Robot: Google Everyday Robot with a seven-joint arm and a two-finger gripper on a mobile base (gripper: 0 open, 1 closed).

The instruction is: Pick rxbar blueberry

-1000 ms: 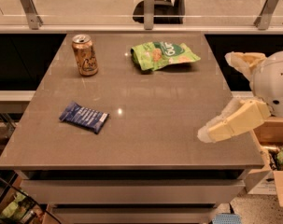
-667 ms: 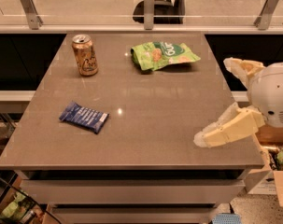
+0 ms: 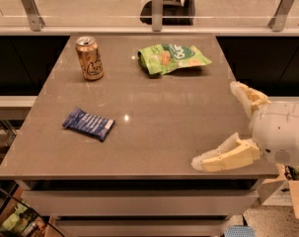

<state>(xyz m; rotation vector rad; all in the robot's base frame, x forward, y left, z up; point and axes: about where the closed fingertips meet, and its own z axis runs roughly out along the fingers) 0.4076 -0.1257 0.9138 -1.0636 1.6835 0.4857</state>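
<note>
A glossy grey desk (image 3: 154,132) stands before a glass rail (image 3: 90,9) on metal posts (image 3: 29,4), with a dark chair (image 3: 171,9) beyond on pale floor. Cardboard boxes (image 3: 294,201) sit low right, near the claw (image 3: 213,125), spread at the desk's right front corner.

Warm tabletop (image 3: 178,112) glare, gripper (image 3: 216,127) lower right

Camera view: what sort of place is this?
Probably an office snack area: a grey table with a drink can, a glass railing and an office chair behind. The gripper hangs open at the table's right edge.
</note>
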